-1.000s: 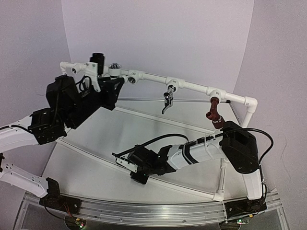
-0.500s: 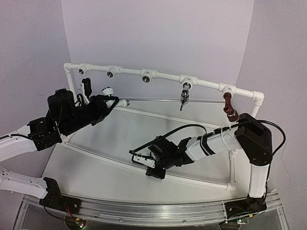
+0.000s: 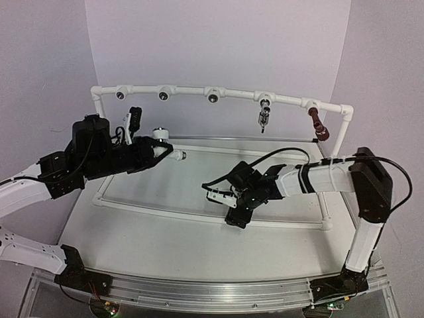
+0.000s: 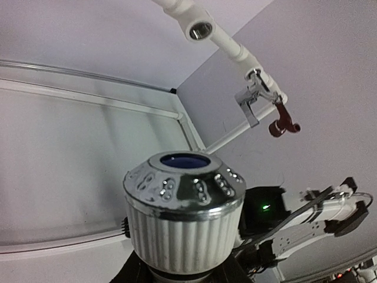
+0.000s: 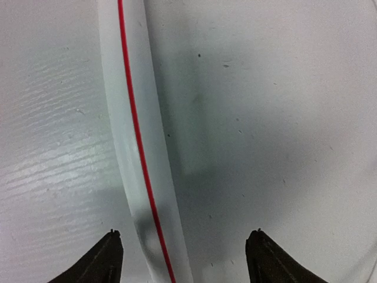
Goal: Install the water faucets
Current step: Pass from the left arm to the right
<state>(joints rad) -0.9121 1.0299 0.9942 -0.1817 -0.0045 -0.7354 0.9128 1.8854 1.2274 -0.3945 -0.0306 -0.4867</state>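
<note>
Two of the three faucets are in place. The silver faucet (image 3: pixel 264 118) hangs from the fourth tee socket along the top rail of the PVC pipe frame (image 3: pixel 189 93), counting from the frame's left end. The red-brown faucet (image 3: pixel 319 126) hangs from the fifth, by the frame's right corner. The first three tee sockets (image 3: pixel 212 97) show empty dark holes.

The white plastic faucet (image 3: pixel 159 135) is not yet fitted. The left fingers (image 3: pixel 151 151) are closed on it, holding it in front of and below the frame's left end. The right fingers (image 5: pixel 109 259) are spread wide and hold nothing, low over the surface (image 3: pixel 165 235) above the frame's lower rail (image 5: pixel 132 141).

What is left, I judge, is seating this last faucet in a free socket.
</note>
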